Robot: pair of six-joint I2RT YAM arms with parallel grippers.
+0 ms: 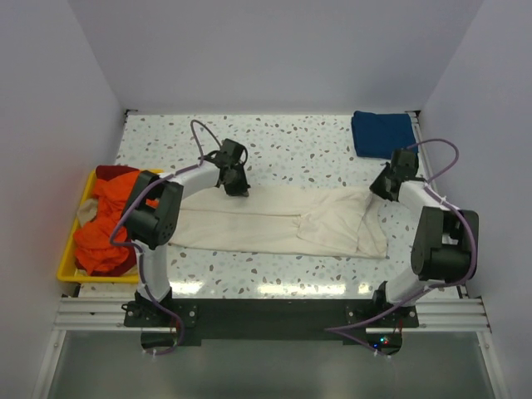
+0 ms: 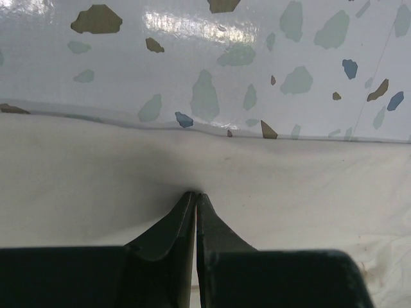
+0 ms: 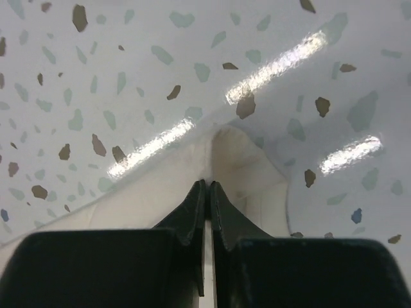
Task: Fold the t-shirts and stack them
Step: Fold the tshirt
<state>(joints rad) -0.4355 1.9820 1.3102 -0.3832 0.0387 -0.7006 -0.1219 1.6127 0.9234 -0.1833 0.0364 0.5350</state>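
Note:
A large pair of cream trousers lies spread lengthwise across the middle of the table. My left gripper point(image 1: 237, 188) is at its far edge, left of centre. In the left wrist view the gripper point(image 2: 196, 194) is shut, its tips pinching the cream cloth point(image 2: 289, 186) a little inside the edge. My right gripper point(image 1: 379, 189) is at the trousers' far right corner. In the right wrist view it point(image 3: 209, 183) is shut on that corner of cloth point(image 3: 241, 157), which stands up slightly. A folded dark blue t-shirt point(image 1: 382, 131) lies at the back right.
A yellow plastic tray point(image 1: 70, 268) at the table's left edge holds crumpled orange point(image 1: 104, 229) and red point(image 1: 115, 173) t-shirts. White walls close in the speckled table point(image 1: 299, 141) on three sides.

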